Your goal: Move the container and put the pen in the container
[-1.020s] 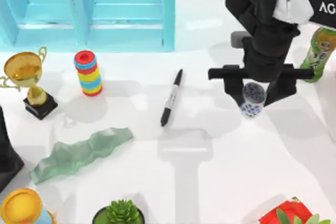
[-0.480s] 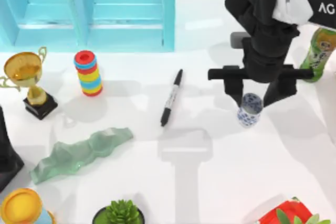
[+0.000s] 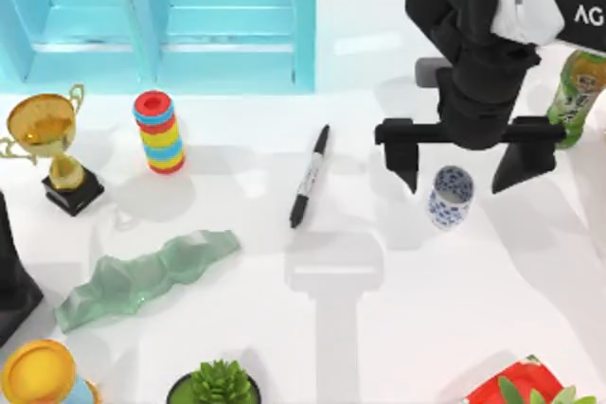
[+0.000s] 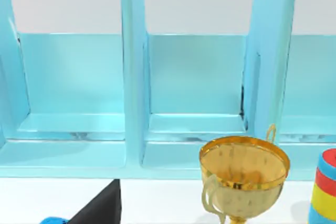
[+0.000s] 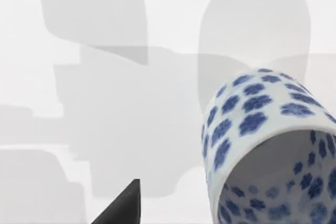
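The container [image 3: 450,196], a small white cup with blue flowers, stands upright on the table right of centre. My right gripper [image 3: 461,173] hovers over it, open wide, one finger on each side and clear of the cup. In the right wrist view the container [image 5: 268,145] is close, its open mouth showing, with one dark fingertip [image 5: 123,208] off to the side. The black pen [image 3: 310,175] with a pale label lies flat on the table left of the container. My left arm [image 3: 11,272] is parked at the left edge.
A blue shelf unit [image 3: 161,16] spans the back left. A gold trophy [image 3: 47,144], a stack of coloured rings [image 3: 159,131], a green wavy piece [image 3: 142,276], a yellow-rimmed cup [image 3: 38,376] and a succulent [image 3: 220,385] stand at left and front. A green bottle [image 3: 579,92] stands at far right.
My right gripper has spread its fingers and let go of the container, which now stands free on the table. The pen has not moved.
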`<state>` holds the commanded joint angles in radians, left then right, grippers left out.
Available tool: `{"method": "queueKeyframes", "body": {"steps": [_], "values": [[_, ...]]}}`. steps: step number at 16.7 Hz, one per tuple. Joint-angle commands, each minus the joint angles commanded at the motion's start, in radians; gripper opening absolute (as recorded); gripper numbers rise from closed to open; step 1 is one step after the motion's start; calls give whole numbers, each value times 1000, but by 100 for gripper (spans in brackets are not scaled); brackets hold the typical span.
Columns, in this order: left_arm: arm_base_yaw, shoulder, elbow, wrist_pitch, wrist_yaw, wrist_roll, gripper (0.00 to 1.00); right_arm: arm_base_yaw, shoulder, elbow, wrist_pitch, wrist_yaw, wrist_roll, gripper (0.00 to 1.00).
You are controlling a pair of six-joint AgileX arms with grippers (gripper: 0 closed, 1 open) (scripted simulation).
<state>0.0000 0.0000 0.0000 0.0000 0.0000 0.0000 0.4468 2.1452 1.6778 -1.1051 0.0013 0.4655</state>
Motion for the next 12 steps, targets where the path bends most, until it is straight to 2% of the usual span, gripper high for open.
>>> {"method": "queueKeyframes", "body": {"steps": [8,12], "values": [[0,0,0,0,0,0,100,-3,5,15,-15,0,3,100],[0,0,0,0,0,0,100,-9,33,171,-163,-1,11,100]]}}
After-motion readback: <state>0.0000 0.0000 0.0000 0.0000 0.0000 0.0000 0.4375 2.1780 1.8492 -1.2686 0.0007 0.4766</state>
